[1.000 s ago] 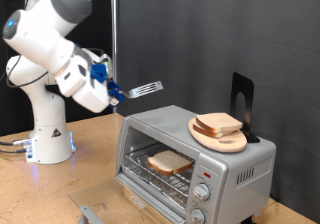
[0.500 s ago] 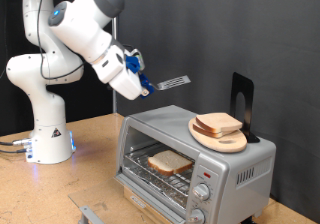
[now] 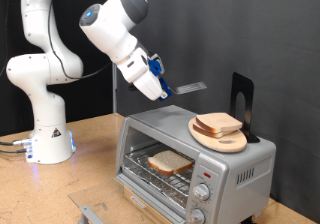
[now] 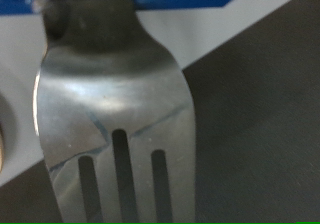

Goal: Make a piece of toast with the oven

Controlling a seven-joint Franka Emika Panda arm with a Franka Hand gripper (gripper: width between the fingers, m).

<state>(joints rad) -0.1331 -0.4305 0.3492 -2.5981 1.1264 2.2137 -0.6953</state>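
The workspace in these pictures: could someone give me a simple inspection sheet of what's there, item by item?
Surface: wooden table carrying the robot's base and the oven.
Job's things: silver oven, door open; one piece of toast lies on its wire rack; more bread slices sit on a round wooden plate on the oven's top.
Clutter: a black stand behind the plate.
Grippers: gripper is above the oven, gripping a metal spatula that points toward the plate; the wrist view shows its slotted blade.
Cables: cables at the robot's base.
Surroundings: dark backdrop.
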